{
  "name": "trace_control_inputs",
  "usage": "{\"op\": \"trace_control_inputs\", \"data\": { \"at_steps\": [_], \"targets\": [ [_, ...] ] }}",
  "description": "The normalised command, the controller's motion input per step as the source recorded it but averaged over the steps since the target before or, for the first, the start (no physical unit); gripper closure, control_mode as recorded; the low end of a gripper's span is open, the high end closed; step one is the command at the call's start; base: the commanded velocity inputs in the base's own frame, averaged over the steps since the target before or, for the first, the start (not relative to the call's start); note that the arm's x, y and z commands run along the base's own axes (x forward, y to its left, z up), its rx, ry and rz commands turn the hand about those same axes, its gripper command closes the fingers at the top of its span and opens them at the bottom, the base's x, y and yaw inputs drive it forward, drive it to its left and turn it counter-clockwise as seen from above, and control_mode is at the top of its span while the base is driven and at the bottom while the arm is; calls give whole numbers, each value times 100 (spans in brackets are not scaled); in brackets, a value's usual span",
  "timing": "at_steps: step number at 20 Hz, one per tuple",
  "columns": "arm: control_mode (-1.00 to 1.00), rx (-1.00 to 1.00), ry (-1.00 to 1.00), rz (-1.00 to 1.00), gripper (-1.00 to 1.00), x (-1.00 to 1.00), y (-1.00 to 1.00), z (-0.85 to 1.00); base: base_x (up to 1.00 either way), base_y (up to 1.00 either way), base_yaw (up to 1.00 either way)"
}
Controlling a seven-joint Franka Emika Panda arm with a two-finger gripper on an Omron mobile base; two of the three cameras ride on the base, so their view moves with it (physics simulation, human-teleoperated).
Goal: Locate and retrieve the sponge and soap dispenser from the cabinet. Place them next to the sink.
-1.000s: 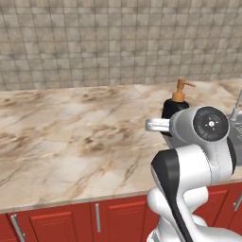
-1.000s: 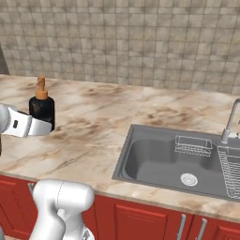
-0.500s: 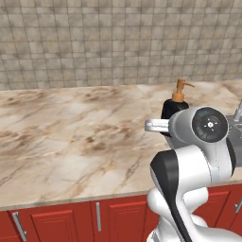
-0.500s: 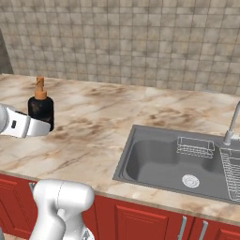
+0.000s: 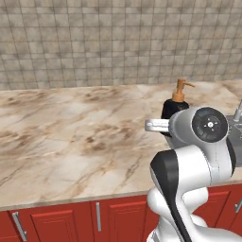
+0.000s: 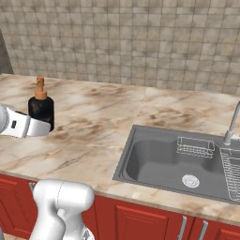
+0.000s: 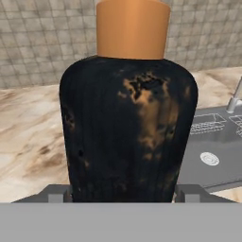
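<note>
I count one soap bottle [image 7: 127,118], black with a tan pump, upright and clamped between my jaws; one grey fingertip [image 7: 56,193] presses each lower flank in the hand view. The bottle [image 6: 41,105] is over the marble table [image 6: 93,122], left of the single sink [image 6: 154,159], well apart from it. In that basin I see two wire racks [image 6: 195,146], one drain and one faucet [image 6: 232,124] at its far right. The bottle [image 5: 176,101] shows just behind my arm [image 5: 198,142]

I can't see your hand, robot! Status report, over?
Gripper shut on soap dispenser. Dispenser upright over counter, left of sink. Nothing in the way.
</note>
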Motion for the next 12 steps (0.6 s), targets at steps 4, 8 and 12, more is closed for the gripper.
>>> {"op": "trace_control_inputs", "data": {
  "at_steps": [4, 8, 12],
  "targets": [
    [-100, 0, -2, -14, 100, 20, -12, -40, 0, 0, 0],
    [-100, -2, -1, -20, 100, 77, 3, -59, 0, 0, 0],
    [-100, 0, 5, -13, 100, 94, 24, -48, 0, 0, 0]
  ]
}}
